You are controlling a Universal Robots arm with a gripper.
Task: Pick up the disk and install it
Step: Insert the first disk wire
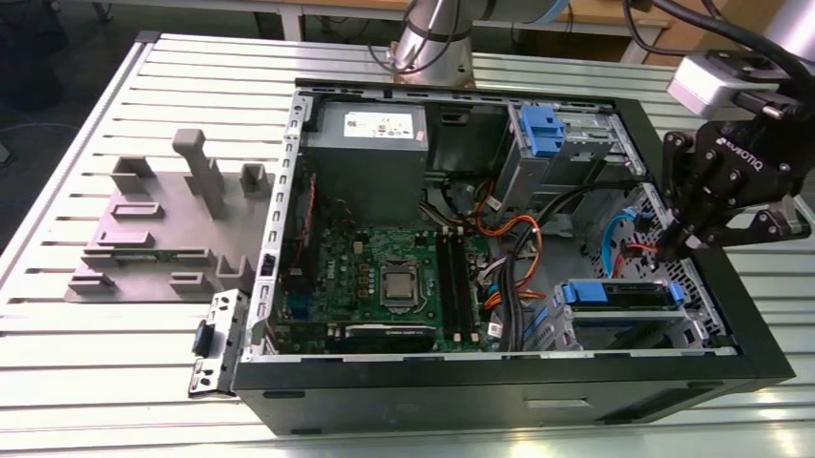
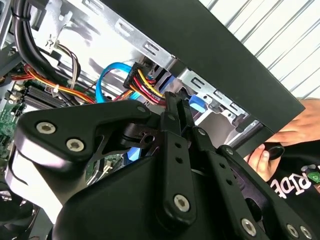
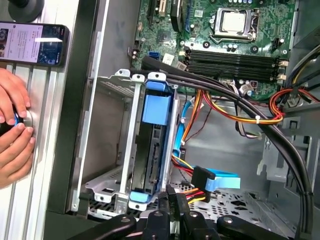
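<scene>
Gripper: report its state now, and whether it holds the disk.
Gripper: jaws nearly shut, most likely holding a cable, poised over the case beside the drive bay.
Disk: seated in the drive bay, not gripped.

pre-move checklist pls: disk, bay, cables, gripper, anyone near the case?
1. Disk location: ok. The disk stands on edge in the metal bay of the open case, blue carrier around it.
2. Gripper position: ok. The gripper hangs over the case's edge on the exterior view's right, above the disk.
3. Grip: not ok. Nothing shows the disk held.
4. Cables: not ok. The blue data cable and the red-yellow power plug lie close beside the bay, near the gripper.
5. People: not ok. Hands rest just outside the case wall, beside a phone.
6. Disk fully seated: cannot tell.
</scene>
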